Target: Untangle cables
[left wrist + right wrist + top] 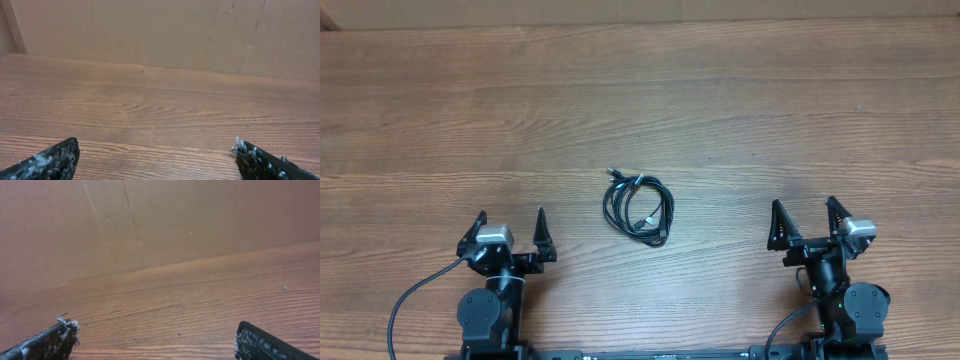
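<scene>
Overhead: wooden table point(640, 90). Left gripper point(510, 213) and right gripper point(804, 203) sit at the near edge, jaws spread wide with nothing between them. Wrist views agree: only wood and a brown back wall point(150, 30) past the fingertips point(55, 161), no cord in either frame.

Cables point(638, 208) lie flat mid-table between the two arms, a bit nearer the left one, well apart from both.

Handling, my read:
- Light and limp, no stiffness to speak of. Lift one strand and the rest likely drags along.
- Thin and flush on the wood, so a pinch has to come down almost to the surface.
- Jacket looks smooth and may slide through the pads under a hard pull.
- Not fragile, but don't yank at the plugs.
- Best hold, I'd say: one arm pinches the outer loop at lower right, the other takes the free end sticking out upper left and draws it away.

Look:
- Thin black cords coiled into a small tilted oval of overlapping loops. Number of separate cords: can't tell at this size.
- Grey plug end point(612, 172) pokes out upper left.
- A pale bit point(649, 220), maybe another plug, sits inside the coil.
- Tiny pale band point(638, 180) on top of the loop.
</scene>
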Tool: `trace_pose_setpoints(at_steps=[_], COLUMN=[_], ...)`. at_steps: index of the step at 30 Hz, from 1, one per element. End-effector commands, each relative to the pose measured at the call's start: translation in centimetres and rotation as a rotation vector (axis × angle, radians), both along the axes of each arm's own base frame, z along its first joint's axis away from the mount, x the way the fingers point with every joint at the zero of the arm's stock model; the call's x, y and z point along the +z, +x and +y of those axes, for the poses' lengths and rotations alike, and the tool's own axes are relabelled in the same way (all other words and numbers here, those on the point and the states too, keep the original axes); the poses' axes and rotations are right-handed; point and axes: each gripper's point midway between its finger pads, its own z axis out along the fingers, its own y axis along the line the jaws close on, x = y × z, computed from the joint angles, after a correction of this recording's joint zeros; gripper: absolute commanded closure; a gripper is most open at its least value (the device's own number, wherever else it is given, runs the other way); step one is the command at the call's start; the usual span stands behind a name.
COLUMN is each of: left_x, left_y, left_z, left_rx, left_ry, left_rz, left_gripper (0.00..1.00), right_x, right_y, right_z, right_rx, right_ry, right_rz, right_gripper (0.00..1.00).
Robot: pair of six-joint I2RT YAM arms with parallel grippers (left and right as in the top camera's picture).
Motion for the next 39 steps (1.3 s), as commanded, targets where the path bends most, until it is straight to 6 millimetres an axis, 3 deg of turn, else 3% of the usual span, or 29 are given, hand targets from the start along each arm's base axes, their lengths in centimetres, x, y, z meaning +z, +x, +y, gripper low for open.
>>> trace_pose_setpoints(at_steps=[1,29,39], left_x=[0.0,0.3,1.3], left_y=[0.0,-0.1,-0.2], left_z=[0.1,0.1,0.1], left_rx=[0.009,0.006,0.004], left_ry=[0.013,0.030,0.029], left_rz=[-0.008,-0.009,-0.022], left_gripper=[0.01,0.00,0.00], right_x=[-0.2,0.0,1.6], right_y=[0.0,-0.1,-0.3], right_z=[0.2,0.9,0.9], right_rx=[0.006,0.050,0.050], right_ry=[0.011,0.010,-0.010], right_rz=[0.000,-0.008,-0.048], right_gripper=[0.00,0.00,0.00])
